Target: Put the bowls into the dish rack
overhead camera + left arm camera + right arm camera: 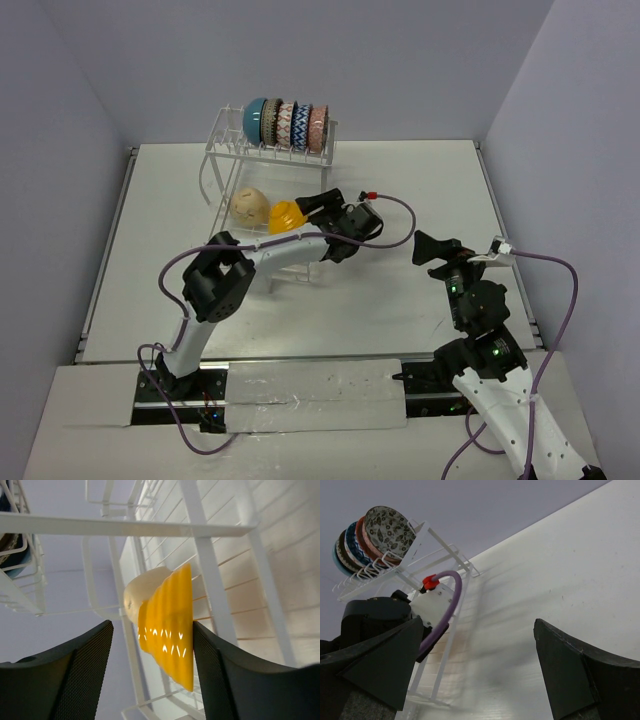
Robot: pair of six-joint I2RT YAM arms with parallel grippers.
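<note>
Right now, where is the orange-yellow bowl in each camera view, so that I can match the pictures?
Top external: the orange-yellow bowl is near the centre, in the lower tier of the dish rack, right of the tan bowl.
Left wrist: it fills the centre, on edge between the fingers of the left gripper.
Right wrist: not in view.
Shared landmark: the white wire dish rack.

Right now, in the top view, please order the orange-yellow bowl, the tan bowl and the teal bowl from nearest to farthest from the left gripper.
1. The orange-yellow bowl: between the fingers of the left gripper, lower tier.
2. The tan bowl: just left of the first, lower tier.
3. The teal bowl: top tier, left end of the row.
</note>
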